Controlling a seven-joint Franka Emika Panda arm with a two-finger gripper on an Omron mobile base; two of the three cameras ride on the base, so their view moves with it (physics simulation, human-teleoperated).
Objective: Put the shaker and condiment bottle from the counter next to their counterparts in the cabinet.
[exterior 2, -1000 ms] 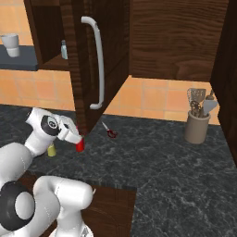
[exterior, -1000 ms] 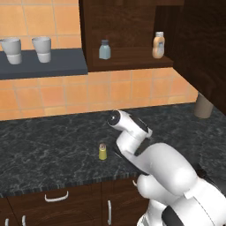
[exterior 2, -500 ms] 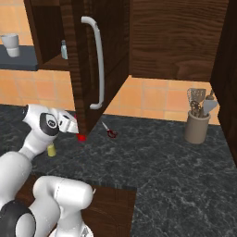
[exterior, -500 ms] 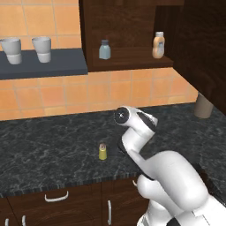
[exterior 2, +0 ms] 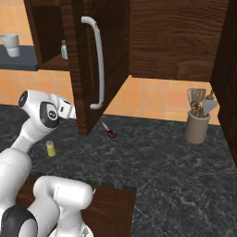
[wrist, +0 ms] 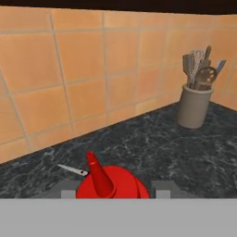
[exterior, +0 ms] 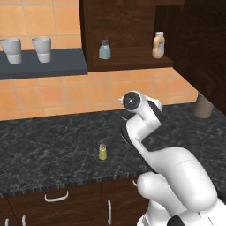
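Red bottle in the claw, yellow shaker on the tabletop

The claw [wrist: 113,193] is clenched on the red bottle [wrist: 109,181], lifted over the dark tabletop [wrist: 185,152] near the tiled wall. The yellow shaker [exterior: 103,151] stands on the near part of the tabletop, left of the arm. In the cabinet [exterior: 128,39], a grey-blue shaker [exterior: 104,49] and a tan bottle [exterior: 158,45] stand apart on the shelf.

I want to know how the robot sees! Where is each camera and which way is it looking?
Left base view: behind the arm, left side, facing the dark marbled counter, small yellow-green shaker and brown cabinet; white arm rises lower right.
Right base view: behind, right side, facing the cabinet door; arm lower left.
Hand view: on the hand, facing tiles, red squeeze bottle between fingertips.
Both base views share the shaker.
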